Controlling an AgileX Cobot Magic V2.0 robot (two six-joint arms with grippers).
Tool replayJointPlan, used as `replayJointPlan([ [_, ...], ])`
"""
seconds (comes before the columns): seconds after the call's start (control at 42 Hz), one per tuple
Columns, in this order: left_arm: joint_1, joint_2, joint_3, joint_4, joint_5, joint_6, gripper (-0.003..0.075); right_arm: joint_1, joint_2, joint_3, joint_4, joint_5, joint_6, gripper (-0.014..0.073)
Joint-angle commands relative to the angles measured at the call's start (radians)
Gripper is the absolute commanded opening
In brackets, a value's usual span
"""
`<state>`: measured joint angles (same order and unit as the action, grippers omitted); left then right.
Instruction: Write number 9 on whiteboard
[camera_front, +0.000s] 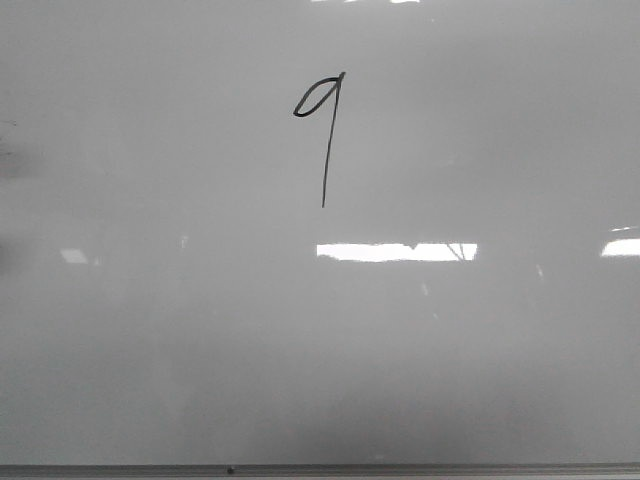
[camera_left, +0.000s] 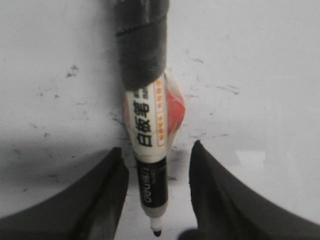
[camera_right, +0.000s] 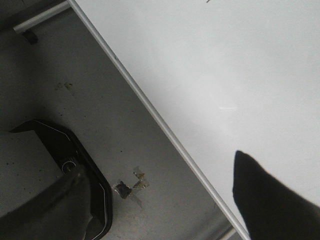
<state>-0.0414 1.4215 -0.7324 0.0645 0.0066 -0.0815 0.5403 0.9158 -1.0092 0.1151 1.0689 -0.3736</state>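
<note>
The number 9 (camera_front: 322, 130) is drawn in thin black line on the upper middle of the whiteboard (camera_front: 150, 350), which fills the front view. No gripper shows in that view. In the left wrist view a whiteboard marker (camera_left: 150, 150) with a bare black tip is bound to the wrist by grey tape (camera_left: 141, 45). It hangs between the fingers of my left gripper (camera_left: 156, 147), which stand apart from it. My right gripper (camera_right: 155, 162) is open and empty over the board's edge (camera_right: 150, 107). The board also shows in the right wrist view (camera_right: 225, 75).
Bright rectangular glare patches (camera_front: 396, 251) lie on the board. A thin grey frame strip (camera_front: 320, 468) runs along its near edge. Beside the board is a grey scuffed surface with tape remains (camera_right: 131, 186), a black base (camera_right: 90, 175) and a metal bar (camera_right: 40, 20).
</note>
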Motion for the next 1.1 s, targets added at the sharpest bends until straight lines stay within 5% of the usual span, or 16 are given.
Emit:
replayJointPlan([
  [0.0, 0.002, -0.047, -0.062, -0.002, 0.031, -0.002, 0.0307, -0.005, -0.027, -0.034, -0.058, -0.021, 0.062, 0.0602],
  [0.286, -0.001, -0.178, -0.186, 0.001, 0.392, -0.001, 0.0306, -0.005, -0.157, -0.024, -0.180, 0.027, 0.404, 0.0602],
  [0.762, -0.343, -0.619, -0.198, -0.006, 0.753, 0.053, 0.0304, -0.005, -0.410, 0.100, -0.212, 0.016, 0.484, 0.0602],
  [1.071, -0.487, -0.771, -0.130, -0.007, 0.776, 0.053, 0.0304, -0.005, -0.449, 0.155, -0.213, 0.013, 0.481, 0.0595],
])
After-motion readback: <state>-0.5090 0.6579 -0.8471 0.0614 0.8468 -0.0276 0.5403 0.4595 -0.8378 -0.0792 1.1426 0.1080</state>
